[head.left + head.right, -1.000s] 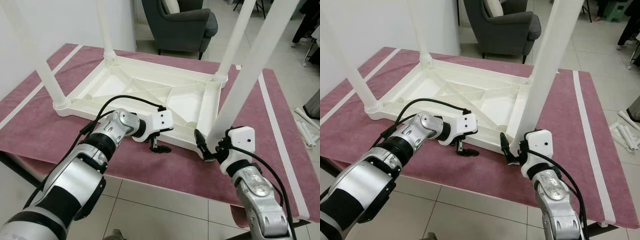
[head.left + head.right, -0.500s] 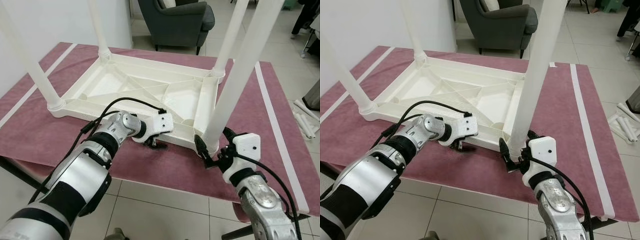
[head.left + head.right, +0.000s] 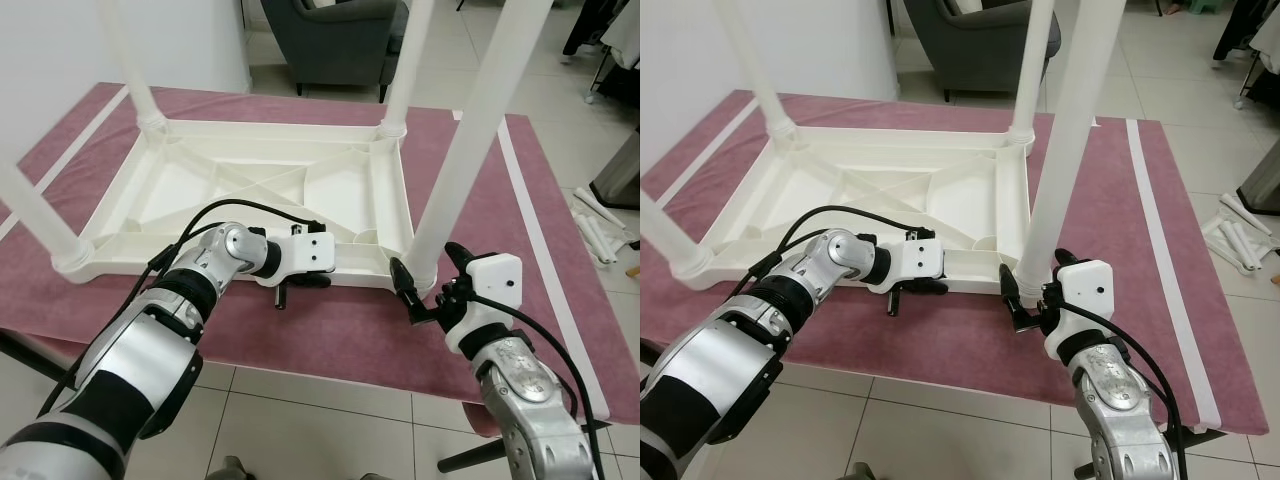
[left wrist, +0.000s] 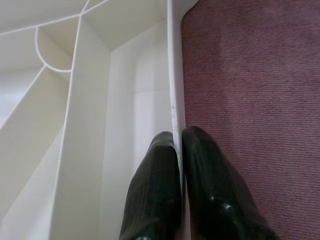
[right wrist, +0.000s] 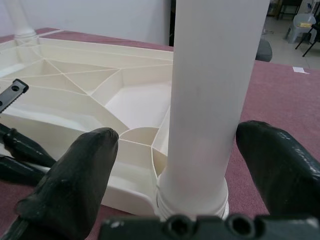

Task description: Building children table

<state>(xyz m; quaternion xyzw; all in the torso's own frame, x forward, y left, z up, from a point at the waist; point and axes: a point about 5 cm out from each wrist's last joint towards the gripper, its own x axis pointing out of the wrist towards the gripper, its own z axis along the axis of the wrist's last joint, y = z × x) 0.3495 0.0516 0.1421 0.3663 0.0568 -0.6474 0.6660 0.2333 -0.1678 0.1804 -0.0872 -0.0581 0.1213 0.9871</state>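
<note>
A white plastic children's table (image 3: 260,185) is laid upside down on a maroon cloth (image 3: 300,330), its ribbed underside turned upward and its four round legs pointing up. Its long axis runs from the robot's left to its right, slightly skewed, with the near long edge close to the front border of the cloth. The underside is moulded with diagonal ribs and curved corner walls; the surface is plain and glossy, and no brand, label or writing can be read on it.

The near right leg (image 3: 470,150) is stood in its corner socket, tilted a little toward the right. It is bracketed by the right gripper (image 3: 432,288), whose fingers (image 5: 75,185) are spread wide on either side of the leg's base without being seen to touch it.

The near rim (image 4: 175,95) of the tabletop is pinched by the left gripper (image 4: 181,145), one finger being set inside the wall and one outside, closed tight on the thin edge.

White stripes (image 3: 1155,200) are seen along the cloth's sides. A dark grey armchair (image 3: 325,40) is placed on the tiled floor (image 3: 330,400) behind.
</note>
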